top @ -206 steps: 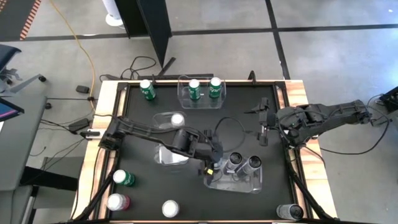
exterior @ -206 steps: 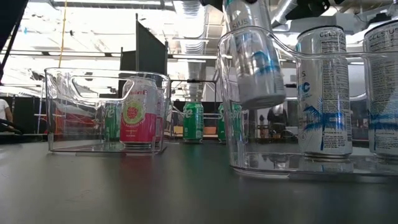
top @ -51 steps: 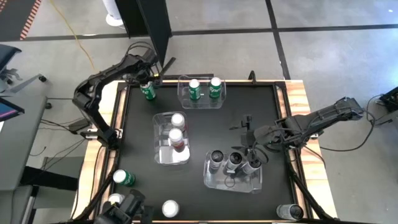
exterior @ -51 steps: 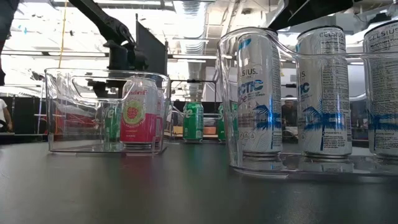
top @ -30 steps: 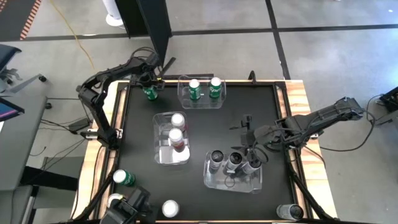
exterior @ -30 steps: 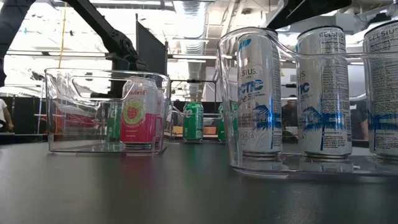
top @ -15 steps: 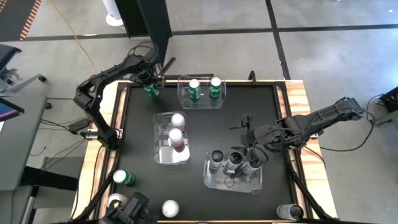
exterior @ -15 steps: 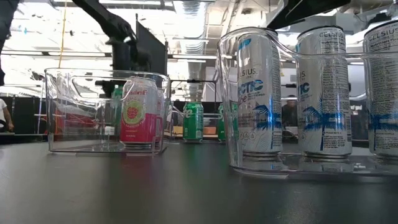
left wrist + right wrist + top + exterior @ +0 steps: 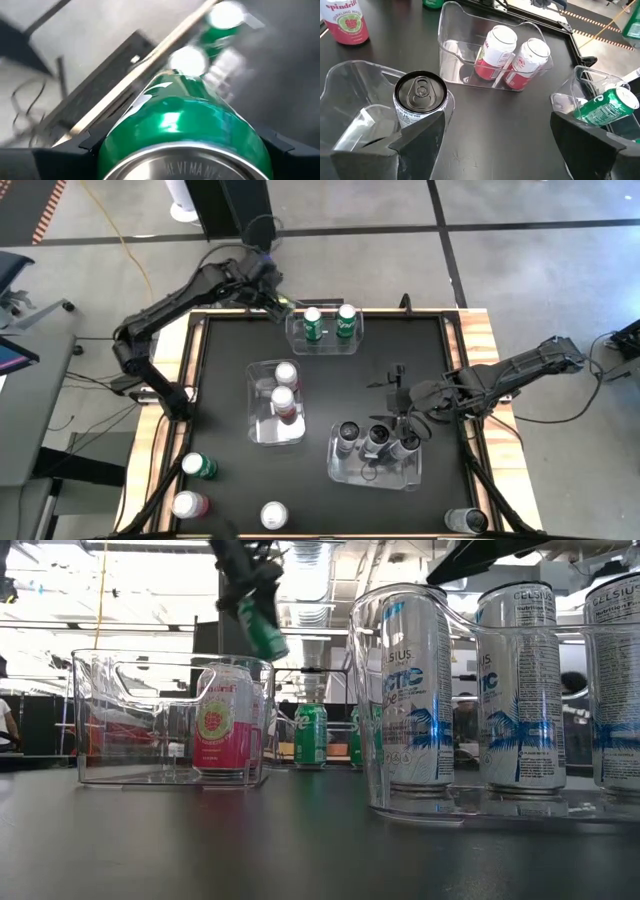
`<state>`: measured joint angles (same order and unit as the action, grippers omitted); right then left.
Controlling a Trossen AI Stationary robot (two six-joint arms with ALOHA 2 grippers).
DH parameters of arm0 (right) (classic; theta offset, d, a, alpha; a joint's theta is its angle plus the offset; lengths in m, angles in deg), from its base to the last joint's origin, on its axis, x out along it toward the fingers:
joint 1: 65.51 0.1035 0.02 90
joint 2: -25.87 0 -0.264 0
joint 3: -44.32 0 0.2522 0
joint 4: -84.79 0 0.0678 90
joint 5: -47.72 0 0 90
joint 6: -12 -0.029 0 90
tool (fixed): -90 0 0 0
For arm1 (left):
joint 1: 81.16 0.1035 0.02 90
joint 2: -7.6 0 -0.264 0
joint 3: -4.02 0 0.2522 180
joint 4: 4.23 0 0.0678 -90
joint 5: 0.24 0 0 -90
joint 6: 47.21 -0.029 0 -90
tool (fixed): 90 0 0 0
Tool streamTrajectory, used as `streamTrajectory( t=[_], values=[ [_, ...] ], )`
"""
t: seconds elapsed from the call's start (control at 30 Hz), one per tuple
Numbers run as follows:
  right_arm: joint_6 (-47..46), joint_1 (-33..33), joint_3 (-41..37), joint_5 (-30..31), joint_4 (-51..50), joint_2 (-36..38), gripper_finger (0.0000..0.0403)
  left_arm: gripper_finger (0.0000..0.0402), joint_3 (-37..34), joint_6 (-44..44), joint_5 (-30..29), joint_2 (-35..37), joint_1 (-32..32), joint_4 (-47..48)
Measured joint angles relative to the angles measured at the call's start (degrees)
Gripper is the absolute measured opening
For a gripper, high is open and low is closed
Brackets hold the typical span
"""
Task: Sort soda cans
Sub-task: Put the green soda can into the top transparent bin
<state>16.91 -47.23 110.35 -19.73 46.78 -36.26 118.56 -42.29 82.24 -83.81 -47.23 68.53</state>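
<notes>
My left gripper (image 9: 283, 302) holds a green soda can (image 9: 262, 626) in the air at the left end of the far clear bin (image 9: 352, 340). That bin holds two upright green cans (image 9: 313, 325). The middle bin (image 9: 258, 430) holds two red-pink cans (image 9: 500, 47). The near right bin (image 9: 345, 472) holds three silver cans (image 9: 377, 440). My right gripper (image 9: 398, 392) hangs open above that bin, with nothing between its fingers. My left gripper pinches the green can's round side wall (image 9: 125, 135) between its two fingers (image 9: 65, 155), one on either side, near the can's silver end that faces the wrist. The fingers slant down from above. The can is lifted clear and hangs tilted below them (image 9: 268, 640).
Loose cans stand at the table's near edge: a green one (image 9: 198, 467), a red-pink one (image 9: 188, 505), a third showing only its pale top (image 9: 273, 515), and a silver one (image 9: 465, 520) at the near right corner. A raised wooden rim (image 9: 170, 350) borders the black table top.
My left gripper has risen from the table's far left corner with the green can and swung toward the right, up to the far bin's left end. The can has come clear of the table and has tipped from upright to tilted.
</notes>
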Motion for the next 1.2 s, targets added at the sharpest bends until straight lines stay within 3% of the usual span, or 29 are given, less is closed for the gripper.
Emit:
streamTrajectory(
  t=[0.3,0.8,1.0,1.2],
  values=[
    [-1.2,0.2,0.0,0.0,-0.1,0.0,0.0379,0.0297,8.6,-2.5,1.2,-9.8,-9.1,-1.7],
    [-3.6,1.3,0.0,0.1,-3.5,0.0,0.0379,0.0297,28.5,-7.8,1.3,-31.7,-9.3,4.4],
    [-3.4,1.2,0.0,0.1,-4.3,0.0,0.0379,0.0297,31.7,-9.5,1.3,-36.9,-9.4,5.7],
    [-3.4,1.3,0.0,0.0,-4.7,0.0,0.0379,0.0297,31.2,-10.1,1.1,-37.2,-9.2,5.1]
  ],
)
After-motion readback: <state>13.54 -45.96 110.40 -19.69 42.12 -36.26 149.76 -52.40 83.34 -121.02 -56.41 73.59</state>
